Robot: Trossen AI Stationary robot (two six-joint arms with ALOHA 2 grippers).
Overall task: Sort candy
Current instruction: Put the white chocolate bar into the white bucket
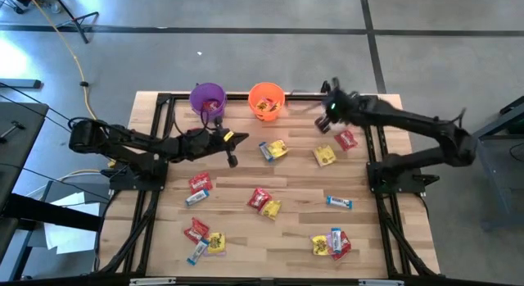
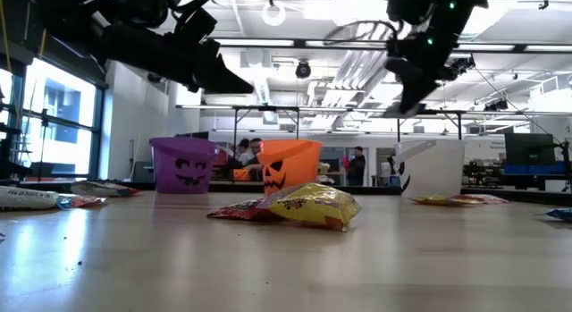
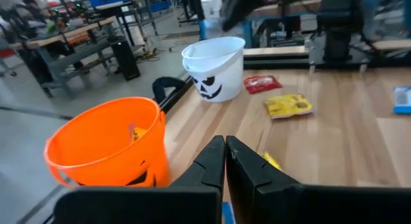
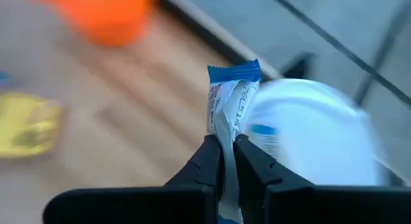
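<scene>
On the left, our left gripper [image 1: 232,151] is hovering over the wooden table [image 1: 286,237] just in front of the purple bucket [image 1: 208,98], its two fingers pressed flat together with nothing between them. Below it we are seeing loose candy lying on the boards: a red packet [image 1: 199,183] with a blue-and-white bar beside it, and another small cluster near the front left edge.

Moving toward the middle, the orange bucket [image 1: 266,101] is standing next to the purple one at the far edge, and a red and yellow pair [image 1: 264,203] is lying mid-table.

On the right, our right gripper [image 4: 228,161] is hanging above the white bucket [image 4: 308,131], clenched on a slim blue-and-white bar [image 4: 230,102]. The bar is standing upright out of the fingertips, pinched by its lower part, its blue crimped end pointing away from the jaws. A yellow packet [image 1: 325,156] and a red one are lying just in front of that bucket.
</scene>
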